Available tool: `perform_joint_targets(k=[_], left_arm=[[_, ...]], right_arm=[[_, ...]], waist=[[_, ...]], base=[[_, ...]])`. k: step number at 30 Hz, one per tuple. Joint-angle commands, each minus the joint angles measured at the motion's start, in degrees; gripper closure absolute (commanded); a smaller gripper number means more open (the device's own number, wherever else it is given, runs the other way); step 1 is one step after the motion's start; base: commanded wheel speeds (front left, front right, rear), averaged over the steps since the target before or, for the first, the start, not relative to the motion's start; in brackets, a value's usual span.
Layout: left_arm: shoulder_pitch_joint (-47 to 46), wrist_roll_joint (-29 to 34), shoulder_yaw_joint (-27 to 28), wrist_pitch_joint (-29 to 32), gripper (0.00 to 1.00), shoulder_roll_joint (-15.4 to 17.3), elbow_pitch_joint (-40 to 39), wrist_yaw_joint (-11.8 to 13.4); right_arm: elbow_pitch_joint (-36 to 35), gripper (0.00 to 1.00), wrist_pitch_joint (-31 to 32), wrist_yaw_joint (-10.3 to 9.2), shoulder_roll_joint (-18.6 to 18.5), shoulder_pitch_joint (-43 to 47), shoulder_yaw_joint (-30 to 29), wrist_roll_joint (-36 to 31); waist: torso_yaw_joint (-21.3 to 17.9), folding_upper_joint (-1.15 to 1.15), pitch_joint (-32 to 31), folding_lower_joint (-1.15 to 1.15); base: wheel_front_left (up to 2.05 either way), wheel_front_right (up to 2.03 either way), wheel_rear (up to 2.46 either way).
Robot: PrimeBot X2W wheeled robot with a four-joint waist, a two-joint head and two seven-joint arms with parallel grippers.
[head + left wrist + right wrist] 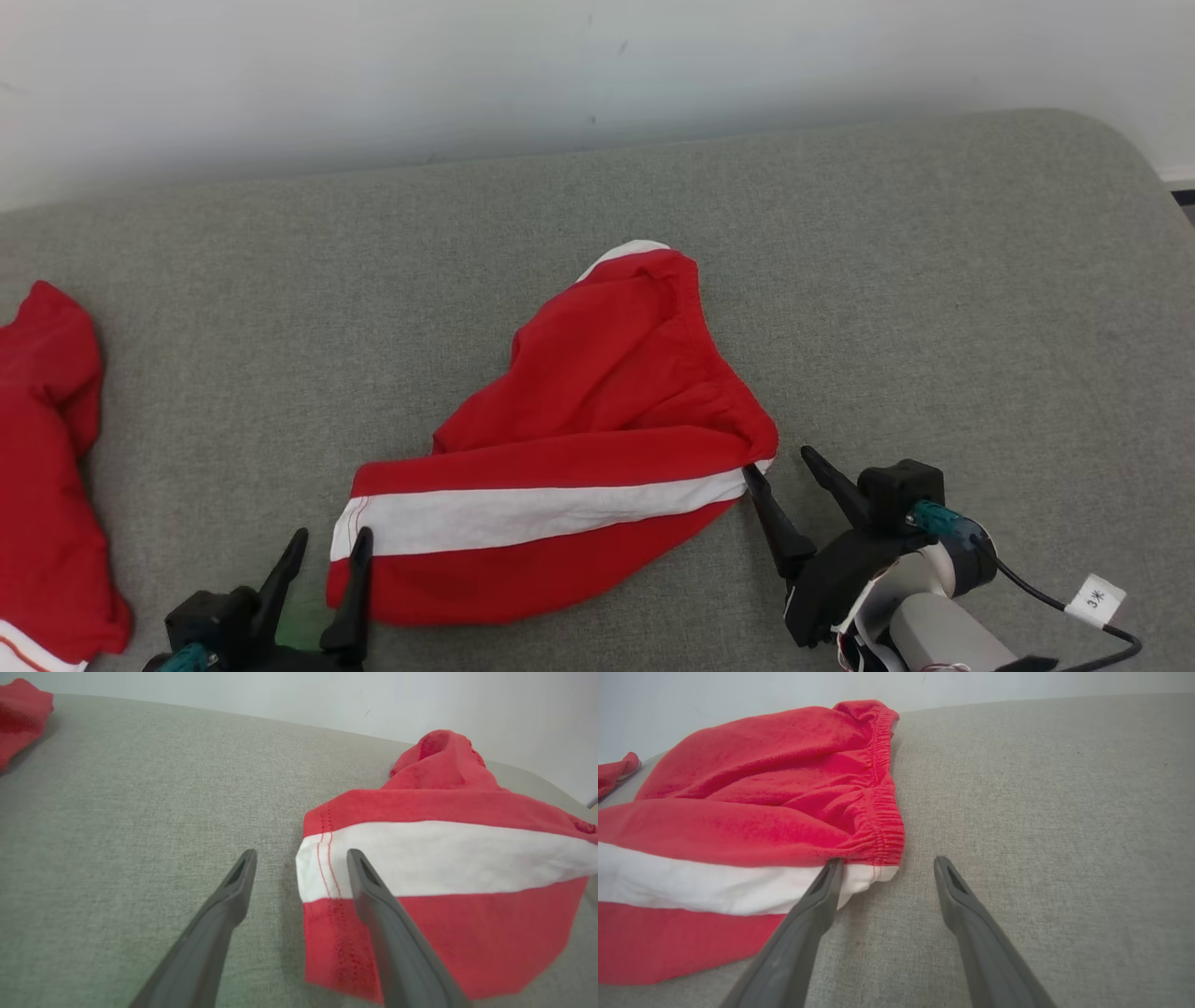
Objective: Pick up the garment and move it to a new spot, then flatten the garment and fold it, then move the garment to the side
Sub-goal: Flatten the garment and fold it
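Both hands wide open, holding nothing. Left hand (331,537) straddles the garment's (560,448) hem corner; right hand (777,462) is at its waistband corner, one finger touching. Garment lies bunched mid grey cushion (934,280), another red garment (47,467) well to its left. My read: flatten, fold and side move remain.

Second red garment (47,467), partly beyond the head view's left edge.

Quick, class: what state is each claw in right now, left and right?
Left claw: open, holding nothing, at the garment's striped end.
Right claw: open, holding nothing, at its other end.
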Motion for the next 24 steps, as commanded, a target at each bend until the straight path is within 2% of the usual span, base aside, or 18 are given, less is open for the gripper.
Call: perform_joint_targets(k=[1,10,11,12,13,24], left_arm=[[-1.05,-0.58,-0.34,-0.17,0.0,0.2,1.89,-0.08],[-6.33,-4.36,-4.71,-0.15,0.0,0.54,8.58,-0.16],[-6.7,-4.91,-5.43,-0.15,0.14,0.75,9.54,-0.16],[-7.31,-5.45,-5.94,-0.15,1.0,1.0,9.78,-0.16],[-7.76,-5.9,-6.14,-0.15,1.0,1.22,9.79,-0.16],[-4.85,-6.54,-6.65,-0.16,1.0,1.39,6.38,-0.18]], right_arm=[[1.59,0.0,-0.46,0.03,-0.03,-1.53,1.56,1.06],[8.13,0.0,-1.21,0.03,0.17,-8.34,9.73,7.21],[8.71,0.52,-1.48,0.03,0.29,-8.97,10.43,7.84],[8.99,0.96,-1.72,0.03,0.43,-9.62,11.14,8.23],[9.31,1.0,-2.06,0.03,0.53,-10.14,11.77,8.74],[9.23,1.0,-3.55,0.03,-1.1,-9.82,13.75,12.02]], waist=[[-0.52,-0.01,1.45,-0.01],[0.34,-0.01,3.68,-0.01],[0.43,-0.01,3.81,-0.01],[0.55,-0.01,3.94,-0.01],[0.66,-0.01,4.01,-0.01],[1.51,-0.01,1.79,-0.01]], base=[[0.0,0.0,0.0],[0.0,0.0,0.0],[0.0,0.0,0.0],[0.0,0.0,0.0],[0.0,0.0,0.0],[0.0,0.0,0.0]])
